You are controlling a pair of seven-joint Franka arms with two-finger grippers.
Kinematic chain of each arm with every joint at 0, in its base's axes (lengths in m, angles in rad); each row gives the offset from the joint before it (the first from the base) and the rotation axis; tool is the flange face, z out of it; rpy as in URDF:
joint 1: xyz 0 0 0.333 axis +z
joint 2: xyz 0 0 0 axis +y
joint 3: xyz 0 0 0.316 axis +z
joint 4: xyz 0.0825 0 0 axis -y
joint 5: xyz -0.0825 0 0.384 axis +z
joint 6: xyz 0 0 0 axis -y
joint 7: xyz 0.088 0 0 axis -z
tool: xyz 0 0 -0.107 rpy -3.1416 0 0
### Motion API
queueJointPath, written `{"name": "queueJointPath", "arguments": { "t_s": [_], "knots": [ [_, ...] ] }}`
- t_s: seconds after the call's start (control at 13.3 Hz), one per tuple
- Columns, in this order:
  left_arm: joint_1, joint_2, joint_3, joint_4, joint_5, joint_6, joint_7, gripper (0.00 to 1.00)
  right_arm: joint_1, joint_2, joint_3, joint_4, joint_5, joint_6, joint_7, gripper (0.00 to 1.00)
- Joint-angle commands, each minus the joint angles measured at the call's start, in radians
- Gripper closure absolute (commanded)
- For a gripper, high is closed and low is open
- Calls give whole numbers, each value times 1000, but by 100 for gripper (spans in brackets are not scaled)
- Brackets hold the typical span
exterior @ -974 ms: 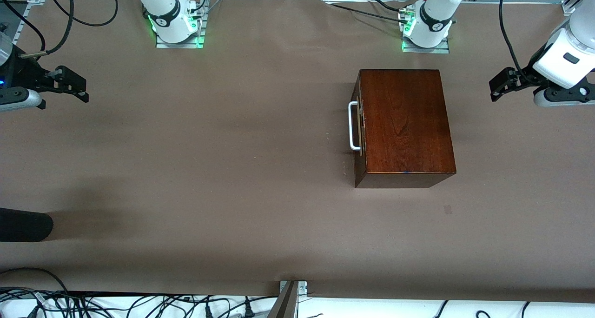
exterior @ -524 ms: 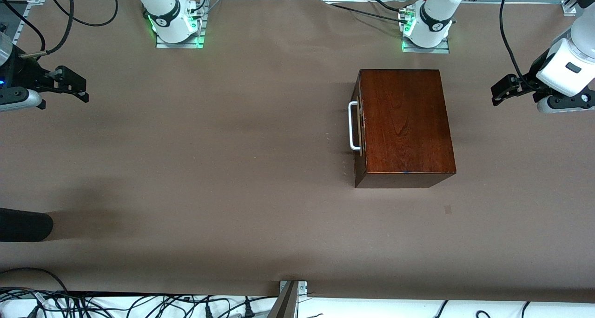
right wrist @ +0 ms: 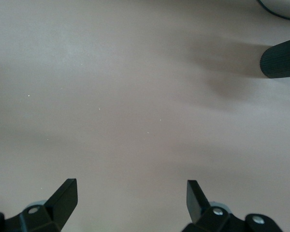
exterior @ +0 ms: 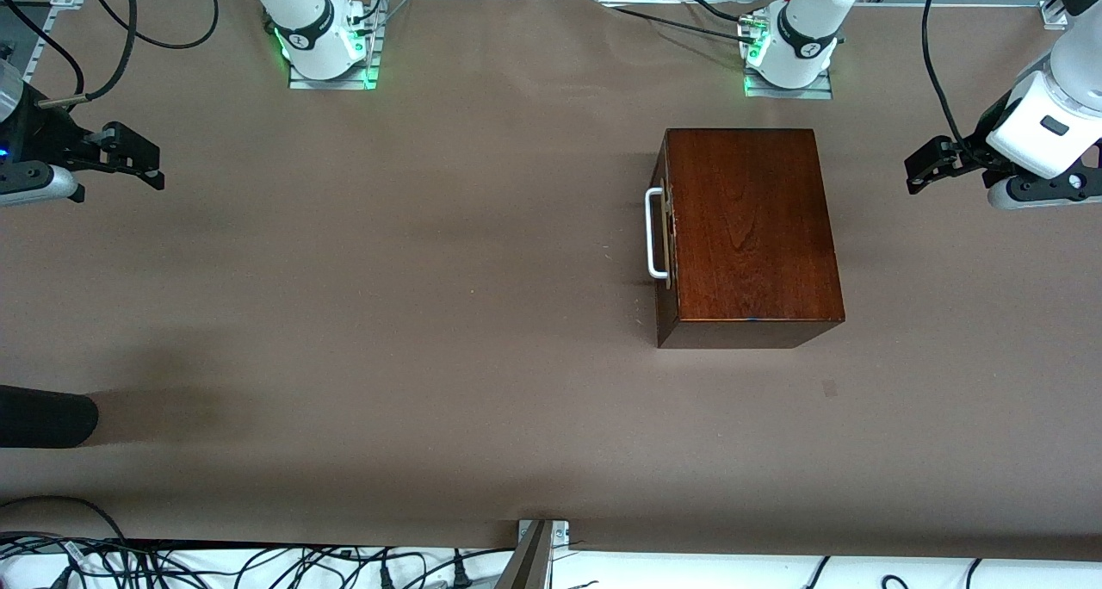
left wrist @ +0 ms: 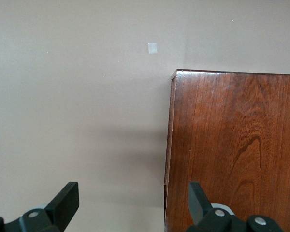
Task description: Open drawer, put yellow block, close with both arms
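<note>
One glossy mahogany-grained box (exterior: pixel 749 227), rectangular, drawer (exterior: pixel 665 232) shut flush, white bar handle (exterior: pixel 654 232), on matte brown table (exterior: pixel 387 313) toward the left arm's end. Left gripper (exterior: pixel 921 169), jaws released, hangs beside it; right gripper (exterior: pixel 142 160), jaws released, over bare table.

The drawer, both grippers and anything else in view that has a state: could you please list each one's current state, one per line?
drawer: shut, its front flush with the wooden box, white handle untouched.
left gripper: open, empty, in the air over the table at the left arm's end.
right gripper: open, empty, over the table at the right arm's end.
yellow block: not in view.
</note>
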Motion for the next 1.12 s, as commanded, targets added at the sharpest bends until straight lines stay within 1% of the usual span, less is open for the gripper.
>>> {"name": "queueJointPath", "arguments": {
  "t_s": [0.0, 1.05],
  "knots": [
    [-3, -4, 0, 8, -5, -17, -12, 0, 5, 4, -2, 16, 1, -9, 13, 0],
    [-9, -6, 0, 6, 0, -27, -4, 0, 5, 4, -2, 16, 1, -5, 13, 0]
  ]
}}
